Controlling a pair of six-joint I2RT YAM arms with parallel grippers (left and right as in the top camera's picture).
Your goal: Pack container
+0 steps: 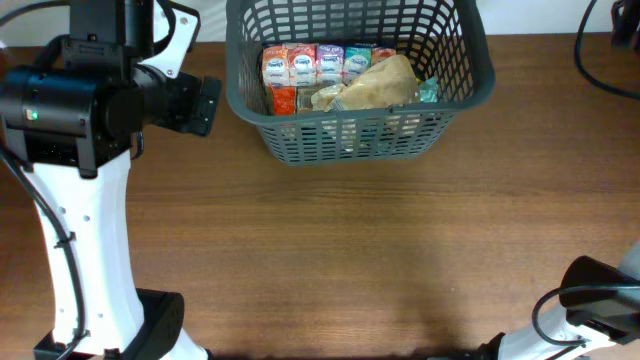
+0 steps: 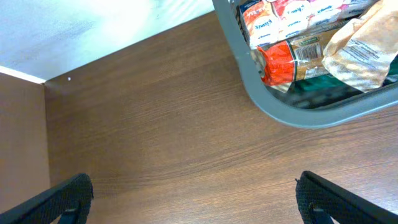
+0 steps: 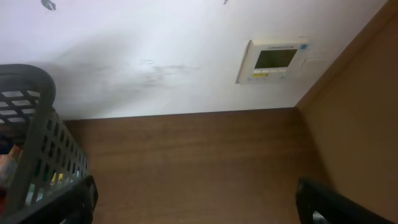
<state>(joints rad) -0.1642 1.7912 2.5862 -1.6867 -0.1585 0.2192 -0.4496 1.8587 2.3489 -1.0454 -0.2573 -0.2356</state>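
Two arms, both grippers empty. Left gripper [image 2: 196, 202]: fingers [image 2: 68, 199] spread wide, nothing between them, hovering over bare table [image 1: 350, 250] just left of the basket [image 1: 350, 112]. Right gripper [image 3: 199, 205]: fingers also wide apart, nothing held. Right arm [image 1: 600, 290] sits at the near right corner of the table, well apart from the basket. Basket stands upright at the far middle of the table, by the wall. Inside: a row of small colourful packets [image 1: 325, 62] side by side along the far wall, a red packet [image 2: 280, 62] in front of the row at its left end, a tan bag [image 1: 375, 85] lying toward the right. Right wrist view catches one basket corner at left and a white wall panel [image 3: 273, 60] with a small screen.
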